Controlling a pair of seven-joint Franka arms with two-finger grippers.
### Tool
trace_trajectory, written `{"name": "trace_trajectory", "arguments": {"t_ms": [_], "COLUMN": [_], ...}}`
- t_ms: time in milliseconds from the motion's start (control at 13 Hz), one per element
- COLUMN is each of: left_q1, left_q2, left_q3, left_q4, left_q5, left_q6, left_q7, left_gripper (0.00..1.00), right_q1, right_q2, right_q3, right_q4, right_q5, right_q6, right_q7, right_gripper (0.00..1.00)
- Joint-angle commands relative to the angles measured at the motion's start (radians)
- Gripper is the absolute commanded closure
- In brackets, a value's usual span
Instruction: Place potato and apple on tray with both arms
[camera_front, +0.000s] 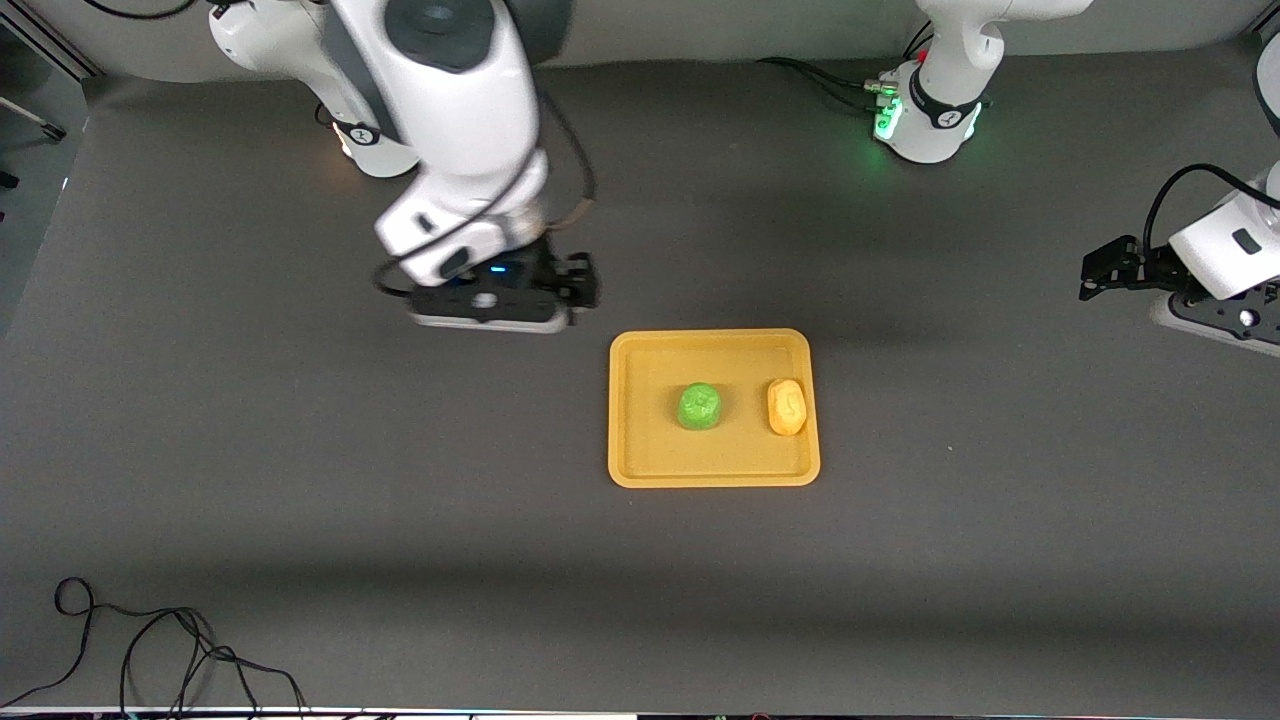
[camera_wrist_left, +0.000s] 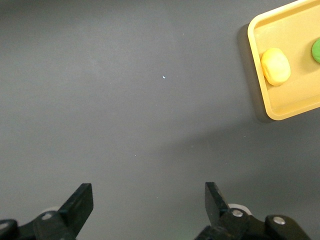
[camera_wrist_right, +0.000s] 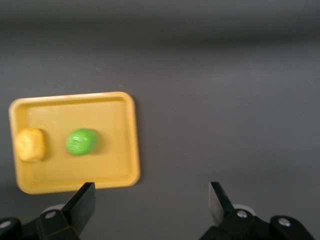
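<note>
The yellow-orange tray lies mid-table. The green apple sits on it near its middle. The yellow-orange potato sits on it beside the apple, toward the left arm's end. My right gripper is open and empty, over bare table just off the tray's corner toward the right arm's base. My left gripper is open and empty, over bare table at the left arm's end, well apart from the tray. The right wrist view shows its gripper, the tray, apple and potato. The left wrist view shows its gripper, the tray, potato and apple.
Loose black cables lie at the table's near edge toward the right arm's end. The right arm's base and the left arm's green-lit base stand farthest from the front camera. Grey table surface surrounds the tray.
</note>
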Motion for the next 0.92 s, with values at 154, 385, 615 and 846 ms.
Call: {"name": "trace_trajectory", "arguments": {"t_ms": [154,385,615,846], "left_q1": [-0.006,-0.003,0.010,0.030], "left_q2": [0.052,0.012,0.003,-0.022], "left_q3": [0.002,0.006,0.012,0.010], "left_q4": [0.051,0.032,0.026,0.026], "left_q5": [-0.002,0.000,0.007,0.051], "left_q6": [0.017,-0.014,-0.024,-0.058], "left_q7": [-0.015,-0.018,-0.019,-0.025], "left_gripper": [0.00,0.00,0.00,0.00], "right_q1": [-0.332,-0.575,-0.733,-0.739], "right_q2": [-0.318,-0.362,-0.371,-0.369], "right_q3": [0.087,0.178,0.213,0.157], "right_q4": [-0.364,-0.394,-0.398,-0.403], "right_q5": [0.003,0.006,0.049,0.051], "right_q6": [0.027,0.024,0.016,0.005], "right_q7": [-0.311,-0.462,-0.583,-0.600], "right_gripper": [0.00,0.00,0.00,0.00]}}
